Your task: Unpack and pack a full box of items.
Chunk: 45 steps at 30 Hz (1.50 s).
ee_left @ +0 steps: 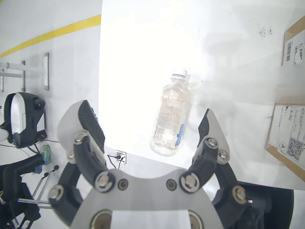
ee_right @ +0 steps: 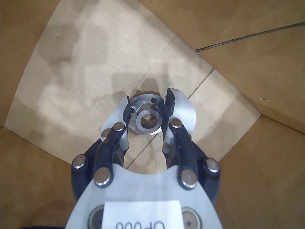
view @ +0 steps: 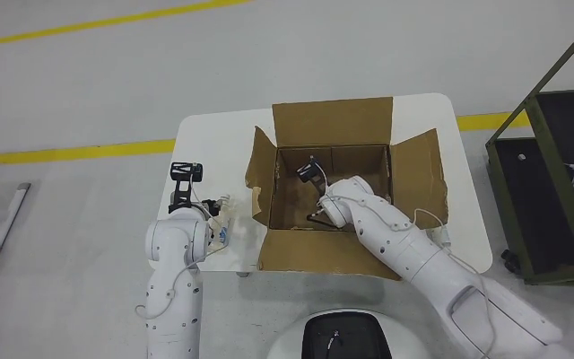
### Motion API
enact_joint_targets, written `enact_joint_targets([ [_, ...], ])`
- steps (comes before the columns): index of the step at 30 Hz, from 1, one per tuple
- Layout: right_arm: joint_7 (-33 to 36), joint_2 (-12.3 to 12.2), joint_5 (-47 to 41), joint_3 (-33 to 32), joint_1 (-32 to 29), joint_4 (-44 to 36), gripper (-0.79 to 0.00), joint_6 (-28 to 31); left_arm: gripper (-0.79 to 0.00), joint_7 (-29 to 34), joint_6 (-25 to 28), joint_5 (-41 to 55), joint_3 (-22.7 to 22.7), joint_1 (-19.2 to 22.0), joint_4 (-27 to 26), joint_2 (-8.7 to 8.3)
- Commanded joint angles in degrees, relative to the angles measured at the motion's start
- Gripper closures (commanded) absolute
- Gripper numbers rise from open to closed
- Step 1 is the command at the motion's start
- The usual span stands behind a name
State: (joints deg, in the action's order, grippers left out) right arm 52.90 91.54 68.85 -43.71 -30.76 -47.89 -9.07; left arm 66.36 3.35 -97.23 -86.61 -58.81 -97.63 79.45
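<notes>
The open cardboard box (view: 417,175) sits at the top view's centre on the white counter (view: 215,135). Inside, the right tool (ee_right: 149,98) pinches 1 metal ring (ee_right: 147,120) on its floor. The left tool (ee_left: 147,114), spread wide, hangs above 1 clear bottle (ee_left: 171,115) lying on the counter.

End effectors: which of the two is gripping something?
The right end effector, inside the cardboard box, is shut on a metal ring; the left end effector is open above a plastic bottle lying on the table.
</notes>
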Motion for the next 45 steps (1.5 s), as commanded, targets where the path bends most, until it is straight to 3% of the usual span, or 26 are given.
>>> enact_joint_targets([
  [1, 0.08, 0.08, 0.30, -0.08, -0.27, 0.02, -0.302, -0.01, -0.785, 0.00, 0.00, 0.00, 0.00, 0.00, 0.00, 0.00],
  [9, 0.18, 0.56, 0.71, -0.49, -0.65, 0.71, -0.246, 0.16, -0.785, 0.00, 0.00, 0.00, 0.00, 0.00, 0.00, 0.00],
  [11, 0.12, 0.67, 0.81, -0.65, -0.63, 0.89, -0.200, 0.13, -0.785, 0.00, 0.00, 0.00, 0.00, 0.00, 0.00, 0.00],
  [15, 0.03, 0.88, 1.07, -0.94, -0.63, 1.16, 0.000, 0.11, -0.785, 0.00, 0.00, 0.00, 0.00, 0.00, 0.00, 0.00],
  [34, 0.96, 0.29, 4.59, -4.10, -3.17, -4.37, 0.000, 0.23, -0.785, 0.00, 0.00, 0.00, 0.00, 0.00, 0.00, 0.00],
  [35, 1.09, 0.27, 4.69, -4.24, -3.37, -4.57, -0.126, 0.27, -0.785, 0.00, 0.00, 0.00, 0.00, 0.00, 0.00, 0.00],
  [37, 1.38, 0.24, 5.01, -4.47, -3.66, -4.90, -0.271, 0.43, -0.785, 0.00, 0.00, 0.00, 0.00, 0.00, 0.00, 0.00],
  [42, 2.06, 0.23, 5.84, -4.89, -4.27, -6.29, -0.376, 0.65, -0.785, 0.00, 0.00, 0.00, 0.00, 0.00, 0.00, 0.00],
  [45, 2.66, 0.16, 6.60, -5.20, -4.68, -7.39, -0.376, 0.76, -0.785, 0.00, 0.00, 0.00, 0.00, 0.00, 0.00, 0.00],
])
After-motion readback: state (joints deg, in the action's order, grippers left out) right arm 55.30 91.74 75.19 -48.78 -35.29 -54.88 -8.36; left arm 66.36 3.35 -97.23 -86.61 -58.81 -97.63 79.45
